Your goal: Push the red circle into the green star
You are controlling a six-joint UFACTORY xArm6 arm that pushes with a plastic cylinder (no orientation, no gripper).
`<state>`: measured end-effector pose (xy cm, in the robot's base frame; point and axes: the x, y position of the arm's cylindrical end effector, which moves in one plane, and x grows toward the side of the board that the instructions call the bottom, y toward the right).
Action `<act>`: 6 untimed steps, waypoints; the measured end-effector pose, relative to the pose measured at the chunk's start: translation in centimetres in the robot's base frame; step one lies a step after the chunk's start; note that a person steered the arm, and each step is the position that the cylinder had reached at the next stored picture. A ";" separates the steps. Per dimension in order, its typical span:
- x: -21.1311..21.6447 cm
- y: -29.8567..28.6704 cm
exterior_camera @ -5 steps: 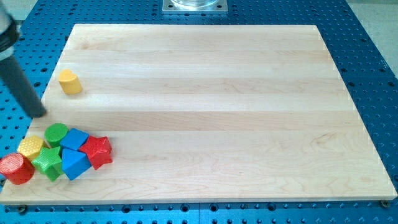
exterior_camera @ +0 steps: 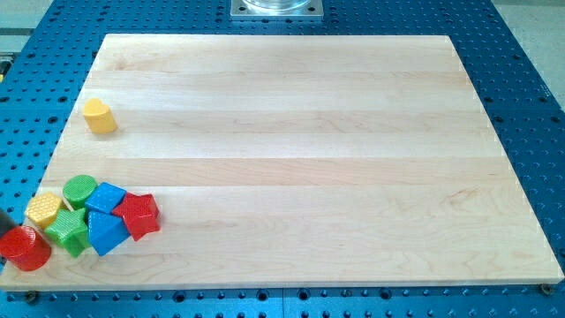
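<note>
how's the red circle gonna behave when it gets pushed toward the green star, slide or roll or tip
The red circle looks like a squat cylinder standing on its flat end, so it will probably slide rather than roll or tip. The wooden board looks smooth, so little drag is likely. Its round side may let it slip off my tip or glance off the green star, which it touches.

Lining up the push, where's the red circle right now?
Red circle sits at the board's bottom-left corner in the camera view, just left of the green star, below the yellow block.
</note>
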<state>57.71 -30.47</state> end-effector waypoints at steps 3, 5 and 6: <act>3.4 2.1; 2.6 5.3; 3.2 0.6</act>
